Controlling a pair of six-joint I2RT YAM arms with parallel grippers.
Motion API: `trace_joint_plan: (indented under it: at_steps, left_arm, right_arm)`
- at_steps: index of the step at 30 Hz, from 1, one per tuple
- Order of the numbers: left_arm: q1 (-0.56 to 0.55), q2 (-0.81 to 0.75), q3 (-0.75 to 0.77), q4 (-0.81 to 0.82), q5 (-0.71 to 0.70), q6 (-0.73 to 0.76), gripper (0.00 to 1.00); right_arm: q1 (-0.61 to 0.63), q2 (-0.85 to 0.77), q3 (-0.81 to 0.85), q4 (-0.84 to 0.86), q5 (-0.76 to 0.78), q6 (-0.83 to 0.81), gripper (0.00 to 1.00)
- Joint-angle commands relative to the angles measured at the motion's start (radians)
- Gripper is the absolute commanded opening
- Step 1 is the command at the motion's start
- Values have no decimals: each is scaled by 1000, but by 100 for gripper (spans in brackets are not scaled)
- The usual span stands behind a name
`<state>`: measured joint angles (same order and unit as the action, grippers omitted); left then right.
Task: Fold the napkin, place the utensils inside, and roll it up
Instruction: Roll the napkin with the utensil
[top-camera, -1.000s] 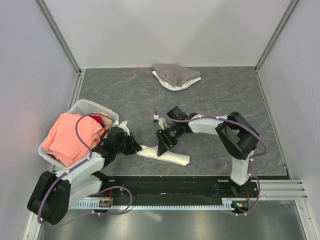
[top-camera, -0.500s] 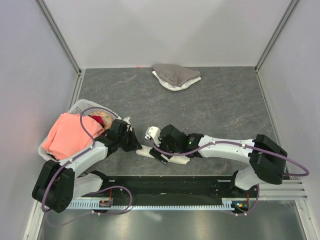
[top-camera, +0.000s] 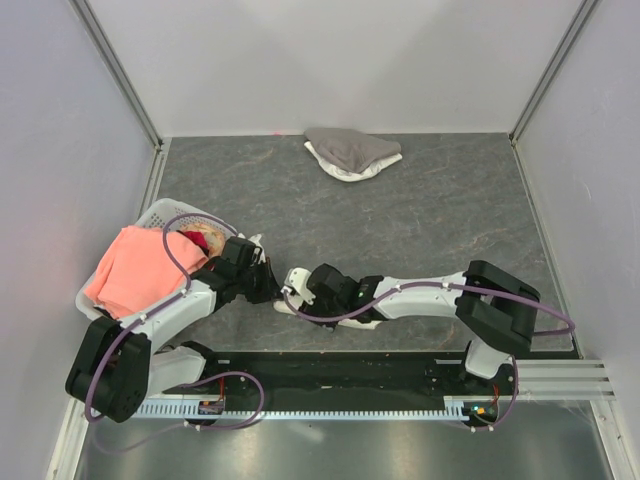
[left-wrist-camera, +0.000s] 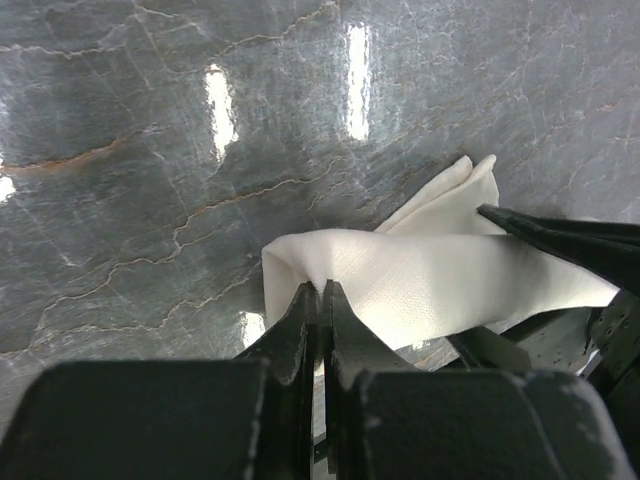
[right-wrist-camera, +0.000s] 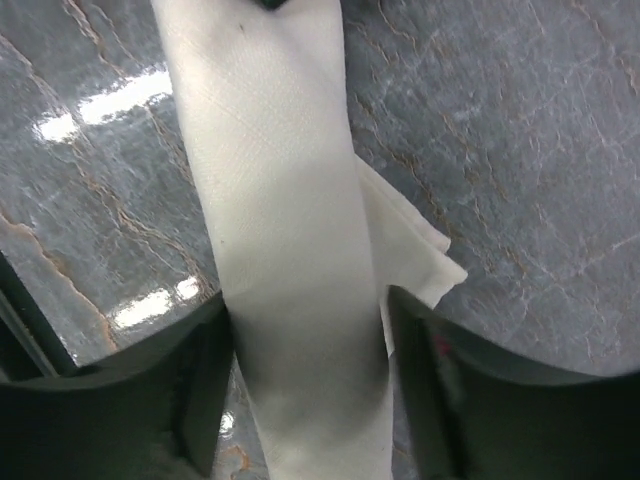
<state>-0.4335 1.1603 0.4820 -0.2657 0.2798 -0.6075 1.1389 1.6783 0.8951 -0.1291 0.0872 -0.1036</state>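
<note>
while left gripper (left-wrist-camera: 320, 300) pinches napkin (left-wrist-camera: 440, 280) end, right gripper (right-wrist-camera: 305, 350) straddles roll.

nothing to read here, no text, label, brand, number or sign comes through legibly in any of the three views.
</note>
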Motion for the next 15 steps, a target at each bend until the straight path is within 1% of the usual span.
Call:
trace_joint_plan:
  at_steps: [1, 2, 3, 5, 6, 7, 9, 10, 12, 13, 15]
  left_arm:
    - [2, -5, 43, -4, 50, 43, 2]
    - [2, -13, 44, -3, 45, 46, 6]
    - [2, -20, 46, -3, 39, 48, 19]
    - [2, -48, 46, -3, 12, 51, 35]
    - [2, -60, 43, -3, -4, 52, 50]
    - [2, -73, 41, -4, -16, 52, 56]
    - [2, -114, 30, -6, -57, 49, 64]
    - [2, -126, 27, -7, -70, 48, 65]
    - [1, -164, 9, -6, -103, 45, 66]
    - [1, -175, 1, -6, -113, 45, 66]
    - [1, -203, -16, -3, -129, 38, 66]
  right_arm:
    - [-51, 47, 60, -26, -49, 31, 57]
    - [-65, 57, 70, -46, -73, 39, 48]
    - [-89, 60, 73, -55, -154, 51, 45]
    - [-116, 73, 88, -87, -252, 62, 40]
    - [-146, 81, 93, -98, -356, 74, 39]
    - [-160, 87, 100, -122, -412, 80, 38]
    - [-204, 118, 120, -144, -510, 94, 36]
    - [-218, 129, 126, -161, -609, 103, 36]
    - [-260, 158, 143, -167, -688, 140, 35]
    - [-274, 167, 146, -173, -760, 165, 35]
    - [-315, 198, 160, -172, -831, 186, 35]
